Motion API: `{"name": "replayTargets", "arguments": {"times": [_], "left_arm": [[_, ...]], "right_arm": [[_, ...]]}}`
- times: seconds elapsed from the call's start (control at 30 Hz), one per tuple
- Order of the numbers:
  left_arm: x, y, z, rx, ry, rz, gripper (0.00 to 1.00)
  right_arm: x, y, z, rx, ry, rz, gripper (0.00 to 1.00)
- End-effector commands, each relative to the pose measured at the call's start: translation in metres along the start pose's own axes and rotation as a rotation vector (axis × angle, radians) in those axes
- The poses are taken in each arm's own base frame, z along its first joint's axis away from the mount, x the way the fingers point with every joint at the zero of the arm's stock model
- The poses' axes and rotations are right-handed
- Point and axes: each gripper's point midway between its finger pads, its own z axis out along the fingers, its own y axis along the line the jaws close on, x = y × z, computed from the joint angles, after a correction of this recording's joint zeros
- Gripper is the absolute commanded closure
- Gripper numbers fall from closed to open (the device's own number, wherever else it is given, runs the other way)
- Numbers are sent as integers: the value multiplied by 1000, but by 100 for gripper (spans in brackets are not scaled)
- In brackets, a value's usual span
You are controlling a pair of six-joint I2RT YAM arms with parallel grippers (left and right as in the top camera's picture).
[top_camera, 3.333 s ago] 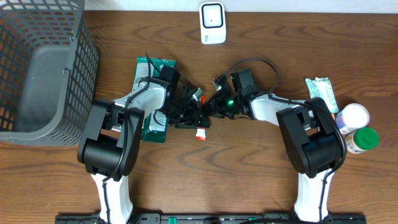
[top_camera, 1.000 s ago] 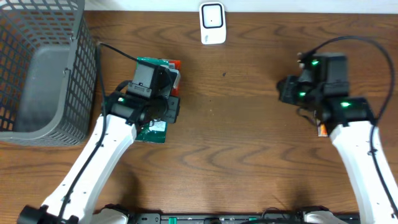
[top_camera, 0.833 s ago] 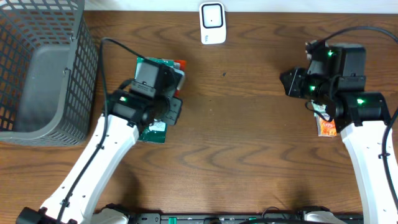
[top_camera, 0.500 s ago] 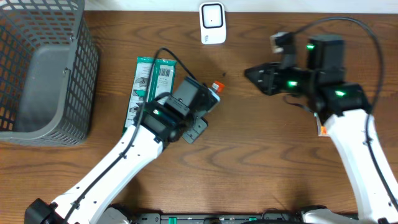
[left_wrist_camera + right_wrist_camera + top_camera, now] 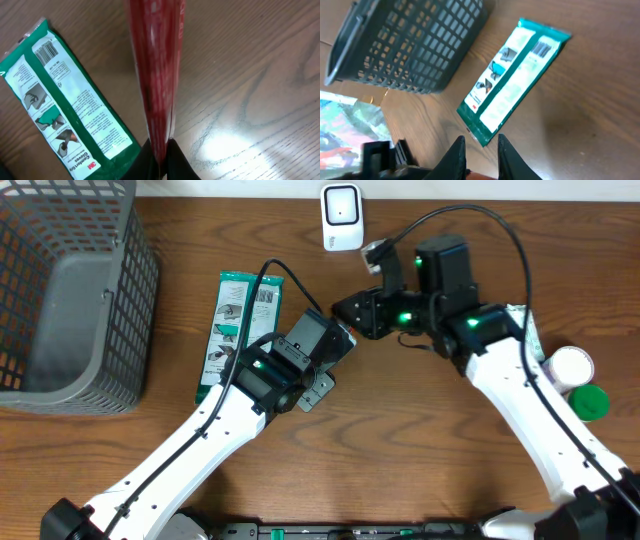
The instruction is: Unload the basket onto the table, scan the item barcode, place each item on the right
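Left gripper [image 5: 160, 156] is pressed together on the bottom edge of a red packet [image 5: 157, 75], the two dark fingers pinching it so that it stands straight out from them. The packet is thin, flat and glossy, seen almost edge-on in the left wrist view, with crinkled red foil and a paler sealed seam down its length. No barcode shows on the side that faces the camera. It is held off the table [image 5: 400, 450], near the middle, just to the right of a green packet [image 5: 238, 330] that lies flat with its white printed back and its barcode facing up.

From above, the right gripper [image 5: 479, 150] points left, close to the left one. Its fingers stand a little apart, with bare wood showing between them. A reddish blur sits at their base, too unclear to name.

The white scanner [image 5: 341, 217] stands at the far edge of the table. A grey mesh basket [image 5: 70, 290] fills the far left corner.
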Motion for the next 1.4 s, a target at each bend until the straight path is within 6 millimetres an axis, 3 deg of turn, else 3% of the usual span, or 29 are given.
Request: {"name": "replayTargets", "arguments": {"times": [0.0,0.2,0.4,0.57,0.67,0.73,0.87,1.0,1.23,1.37], "left_arm": [[-7,8,-4,-42,-13,6,93],[-9,13,-4,-66,-21,-19,93],[-17,14,-5,-69,-56,-51,93],[-19,15,-5,-74,-65,-56,93],[-19,21,-5,-107,-64,-58,93],[-19,21,-5,-107,-64,-59,93],[-7,16,6,-91,-27,-109,93],[9,13,25,-88,42,-146,93],[34,3,63,-22,194,-252,92],[48,1,72,78,263,-320,93]], "right_arm": [[6,0,8,23,30,25,84],[26,-26,5,165,90,72,88],[29,-29,4,184,98,66,88],[9,-38,-1,203,24,47,85],[-12,-47,-17,173,-51,98,83],[-14,-54,-25,170,-58,120,83],[10,-76,-34,250,14,194,82],[33,-82,-29,286,82,205,81],[76,-84,-1,272,150,260,78],[93,-79,21,241,146,257,76]]}}
